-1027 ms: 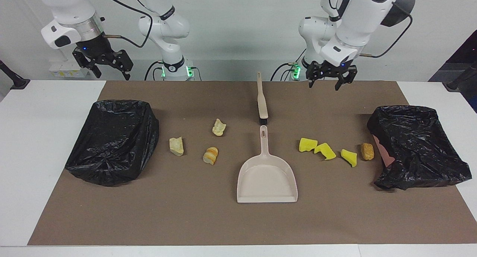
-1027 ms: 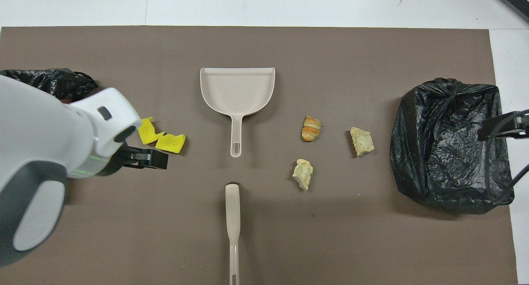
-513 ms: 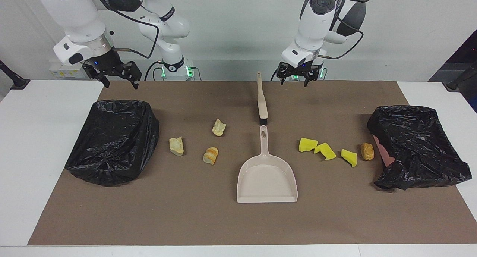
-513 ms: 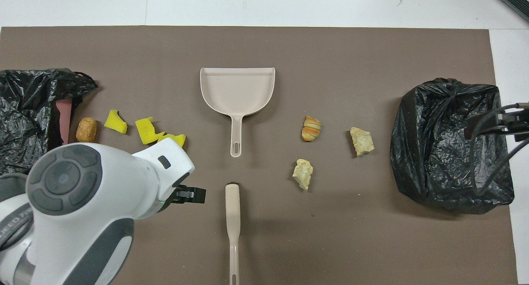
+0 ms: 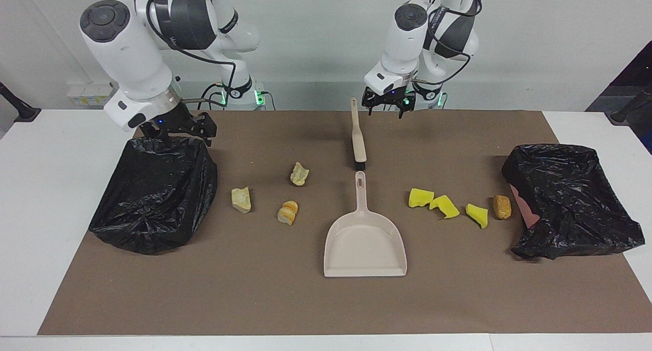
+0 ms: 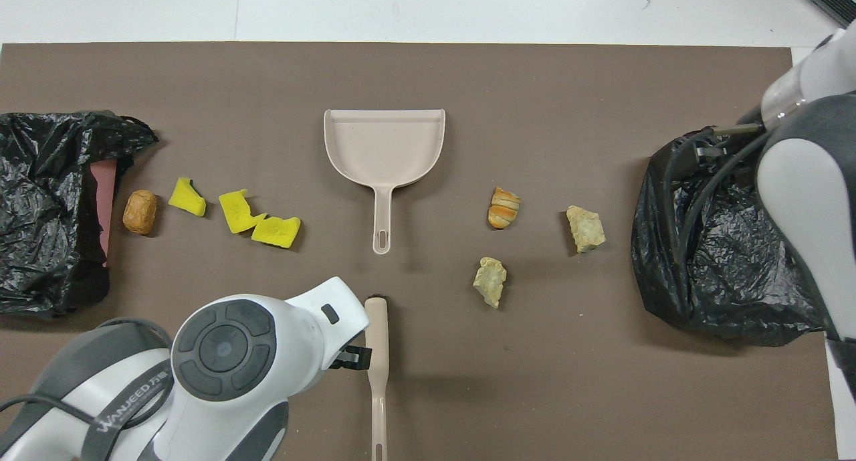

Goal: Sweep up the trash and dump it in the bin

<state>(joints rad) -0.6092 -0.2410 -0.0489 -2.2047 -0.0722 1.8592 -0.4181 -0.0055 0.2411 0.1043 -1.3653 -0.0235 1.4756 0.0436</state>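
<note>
The trash lies in two groups on the brown mat. Three yellow chunks point(image 5: 444, 206) point(image 6: 237, 211) and a golden-brown lump point(image 5: 501, 207) point(image 6: 140, 211) sit beside the black-bagged bin point(image 5: 570, 198) point(image 6: 47, 207) at the left arm's end. Three pale bread-like pieces point(image 5: 288, 212) point(image 6: 505, 207) lie toward the other bagged bin point(image 5: 153, 193) point(image 6: 715, 247). My left gripper point(image 5: 385, 105) point(image 6: 351, 358) hangs open and holds nothing, just beside the wide bristle end of the brush point(image 5: 358, 137) point(image 6: 376, 354). My right gripper point(image 5: 175, 131) hangs open over the part of its bin away from me.
The beige dustpan point(image 5: 364, 244) point(image 6: 384, 143) lies mid-mat, its handle pointing at the brush's bristles. Bare white table point(image 5: 61, 152) shows around the mat. In the overhead view the right arm's body covers part of its bin.
The left arm swung from the yellow chunks' end to beside the brush's bristle end. The right gripper came down and inward over its bin. Nothing on the mat moved.
</note>
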